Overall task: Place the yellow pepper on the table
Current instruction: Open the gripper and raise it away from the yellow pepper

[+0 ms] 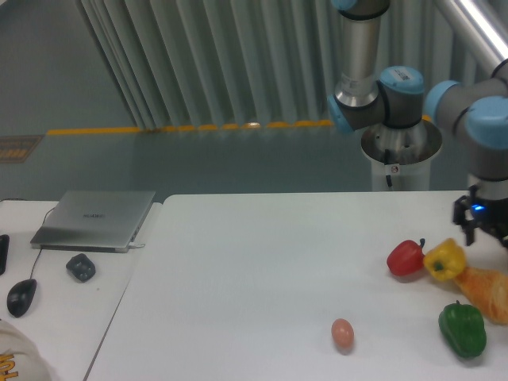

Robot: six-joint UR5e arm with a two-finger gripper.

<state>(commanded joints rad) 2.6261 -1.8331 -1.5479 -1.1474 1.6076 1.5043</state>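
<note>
End effector: the end effector sits at the far right edge of the view, partly cut off, above and just to the right of the yellow pepper; it holds nothing, and whether its fingers are wide or narrow cannot be told.
Arm: the grey and blue arm comes down from the top right, with a lit blue spot near the wrist.
Room: a grey floor with a yellow line along its far side, below a wall of pale vertical slats.
Worktop: the large white worktop fills the lower middle and right, smooth and matte.
Side desk: a smaller white desk stands just beside the worktop on the left.
Laptop: a shut silver laptop lies on the side desk, with a black mouse and a small dark object near it.
Bread: a brown piece of bread lies at the right edge, just beside the yellow pepper.
Green pepper: a dark green pepper lies in front of the bread.
Yellow pepper: the yellow pepper rests on the worktop, apart from the end effector, touching or nearly touching the red pepper.
Red pepper: the red pepper lies at its left.
Egg: a small pinkish egg lies well apart, toward the front.
</note>
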